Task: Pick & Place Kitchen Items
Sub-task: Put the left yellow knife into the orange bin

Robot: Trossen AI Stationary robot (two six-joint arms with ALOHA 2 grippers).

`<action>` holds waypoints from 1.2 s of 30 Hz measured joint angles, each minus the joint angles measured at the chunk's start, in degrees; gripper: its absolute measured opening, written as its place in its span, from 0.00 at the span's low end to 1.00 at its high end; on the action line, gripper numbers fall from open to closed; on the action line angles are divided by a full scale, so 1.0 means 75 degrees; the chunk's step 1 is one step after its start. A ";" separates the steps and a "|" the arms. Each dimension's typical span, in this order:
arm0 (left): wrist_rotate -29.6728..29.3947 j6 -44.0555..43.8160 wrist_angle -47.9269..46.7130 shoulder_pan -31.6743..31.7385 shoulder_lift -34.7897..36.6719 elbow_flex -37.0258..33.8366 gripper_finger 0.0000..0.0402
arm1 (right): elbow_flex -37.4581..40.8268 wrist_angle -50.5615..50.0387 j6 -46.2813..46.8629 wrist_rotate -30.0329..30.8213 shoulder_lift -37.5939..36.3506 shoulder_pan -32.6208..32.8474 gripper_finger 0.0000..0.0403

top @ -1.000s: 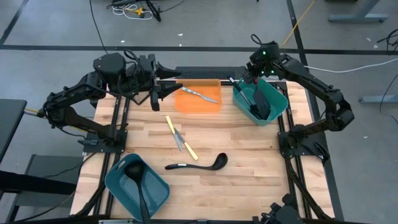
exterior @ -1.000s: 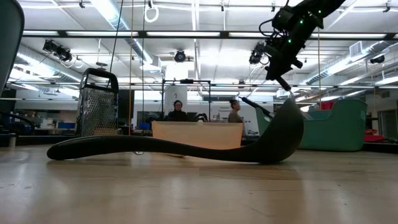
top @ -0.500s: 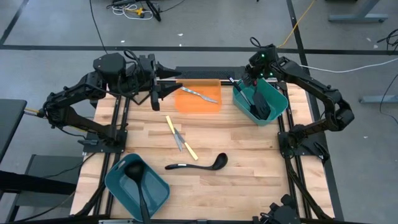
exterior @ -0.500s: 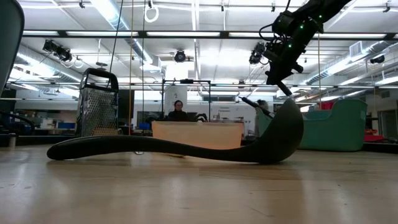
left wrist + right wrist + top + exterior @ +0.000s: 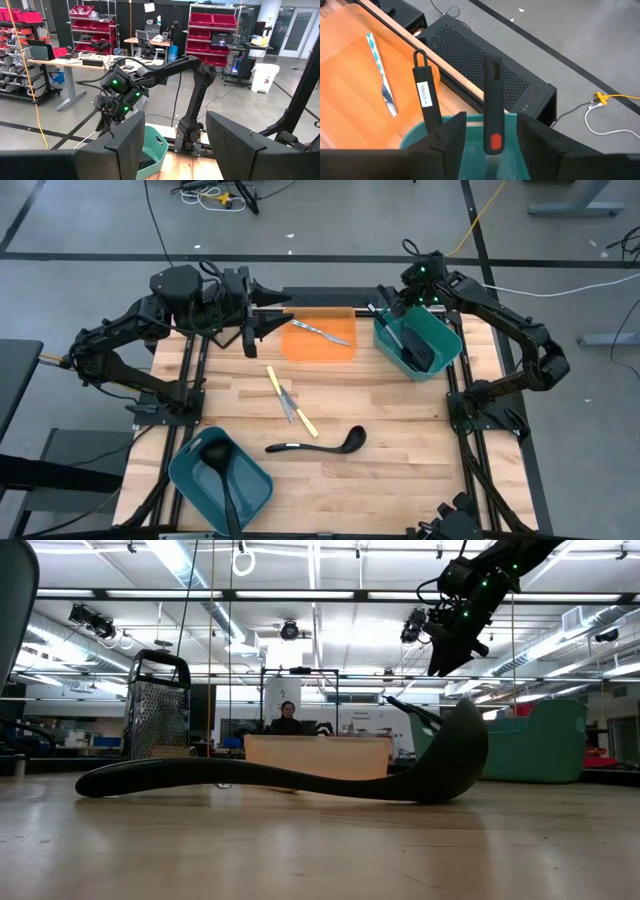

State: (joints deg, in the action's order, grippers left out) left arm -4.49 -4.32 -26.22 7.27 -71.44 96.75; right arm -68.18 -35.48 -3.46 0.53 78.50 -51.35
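My right gripper (image 5: 393, 305) (image 5: 491, 125) is open above the far rim of the teal bin (image 5: 440, 330) at the table's far right. Two black spatulas stand in that bin, their handles leaning up out of it. One handle (image 5: 492, 100), with a red spot, stands between my right fingers with a gap on each side. The other handle (image 5: 426, 95) has a white label. My left gripper (image 5: 268, 323) (image 5: 175, 145) is open and empty, held above the far left. A black ladle (image 5: 315, 445) (image 5: 300, 775) lies on the table in the near middle.
The orange tray (image 5: 300, 348) at the far middle holds a silver cutlery piece (image 5: 322, 332). Yellow-handled pieces (image 5: 275, 380) and slim silver cutlery (image 5: 288, 402) lie mid-table. A second teal bin (image 5: 250, 485) at the near left holds a black ladle (image 5: 218, 460). One person sits in the room beyond.
My right gripper has opened wider over the bin's far rim. The slim dark handle that slanted down below it in the low view no longer shows there.
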 joint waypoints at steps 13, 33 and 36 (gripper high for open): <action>0.0000 0.0000 0.0000 0.0000 0.0000 0.0000 0.53 | 0.0000 0.0107 -0.0001 -0.0323 -0.0504 0.0023 0.46; -0.0003 0.0023 0.0000 0.0000 0.0003 0.0000 0.53 | -0.0006 0.0790 0.0137 -0.1399 -0.2422 0.0548 0.47; 0.0000 0.0011 0.0000 0.0000 0.0003 0.0000 0.53 | -0.0006 0.0793 0.0137 -0.1402 -0.2419 0.0680 0.47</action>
State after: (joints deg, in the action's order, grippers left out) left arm -4.49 -4.23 -26.22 7.27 -71.42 96.75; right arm -68.23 -29.54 -2.44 -9.98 60.36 -46.26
